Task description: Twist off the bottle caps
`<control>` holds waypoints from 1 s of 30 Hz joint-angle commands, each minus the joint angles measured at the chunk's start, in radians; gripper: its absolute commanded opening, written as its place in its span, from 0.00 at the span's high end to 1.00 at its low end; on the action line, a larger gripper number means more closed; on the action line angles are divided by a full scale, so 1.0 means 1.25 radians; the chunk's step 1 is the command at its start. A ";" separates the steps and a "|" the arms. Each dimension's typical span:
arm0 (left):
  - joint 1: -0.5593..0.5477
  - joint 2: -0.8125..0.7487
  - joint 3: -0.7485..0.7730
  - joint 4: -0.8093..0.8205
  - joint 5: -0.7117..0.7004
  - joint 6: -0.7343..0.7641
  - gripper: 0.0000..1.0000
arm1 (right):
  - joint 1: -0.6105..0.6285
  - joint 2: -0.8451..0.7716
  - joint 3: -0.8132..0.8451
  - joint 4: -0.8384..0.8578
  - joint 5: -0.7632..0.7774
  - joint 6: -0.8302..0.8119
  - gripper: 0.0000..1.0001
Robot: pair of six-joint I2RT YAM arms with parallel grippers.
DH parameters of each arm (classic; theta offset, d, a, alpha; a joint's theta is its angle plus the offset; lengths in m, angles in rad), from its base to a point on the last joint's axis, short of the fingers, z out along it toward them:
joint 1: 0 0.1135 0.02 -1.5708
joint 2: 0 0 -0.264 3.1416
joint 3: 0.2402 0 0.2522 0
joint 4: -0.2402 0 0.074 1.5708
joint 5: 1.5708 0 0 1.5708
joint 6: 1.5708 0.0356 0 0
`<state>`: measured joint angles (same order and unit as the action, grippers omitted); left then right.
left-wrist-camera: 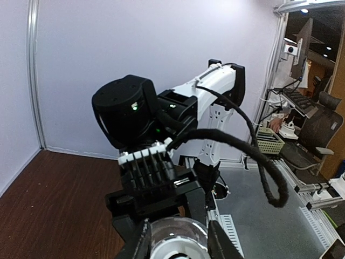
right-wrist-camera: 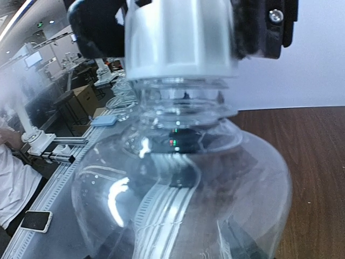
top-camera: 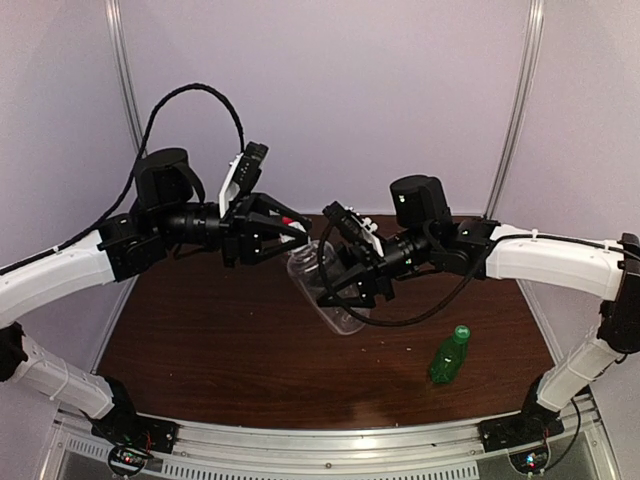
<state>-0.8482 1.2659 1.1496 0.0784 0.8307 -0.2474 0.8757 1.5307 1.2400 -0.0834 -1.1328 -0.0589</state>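
White cap (right-wrist-camera: 180, 40) on, midair; green cap (top-camera: 461, 331) on.

Pale walls (top-camera: 330, 90), wooden table (top-camera: 220, 340), perhaps office (left-wrist-camera: 307, 108) beyond.

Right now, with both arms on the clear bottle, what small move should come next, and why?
Probably the left gripper should twist the white cap a part turn in the loosening direction while the right gripper holds the clear bottle steady. The cap sits fully on the neck, the left jaws are closed on its sides, and the bottle is held in the air between the arms.
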 commanded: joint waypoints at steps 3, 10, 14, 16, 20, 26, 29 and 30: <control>-0.005 -0.015 0.000 -0.004 -0.211 -0.073 0.73 | -0.008 -0.051 0.000 0.006 0.327 -0.005 0.46; -0.008 0.014 0.015 -0.038 -0.493 -0.247 0.77 | 0.001 -0.056 -0.032 0.064 0.604 -0.006 0.46; -0.011 0.054 0.034 -0.046 -0.534 -0.268 0.74 | 0.014 -0.052 -0.043 0.102 0.707 -0.011 0.46; -0.011 0.065 0.046 -0.051 -0.534 -0.267 0.72 | 0.020 -0.049 -0.043 0.106 0.727 -0.015 0.46; -0.011 0.063 0.052 -0.055 -0.530 -0.243 0.63 | 0.022 -0.051 -0.045 0.090 0.703 -0.026 0.46; -0.003 0.014 0.027 -0.034 -0.452 -0.135 0.32 | 0.021 -0.063 -0.055 0.051 0.549 -0.045 0.45; 0.006 -0.021 0.008 -0.026 -0.356 -0.070 0.19 | 0.020 -0.072 -0.068 0.044 0.448 -0.054 0.43; 0.010 -0.032 0.002 -0.024 -0.325 -0.058 0.16 | 0.020 -0.075 -0.071 0.043 0.415 -0.056 0.43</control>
<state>-0.8524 1.3018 1.1790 0.0086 0.2665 -0.4385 0.9016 1.4803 1.1767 -0.0307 -0.4274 -0.1089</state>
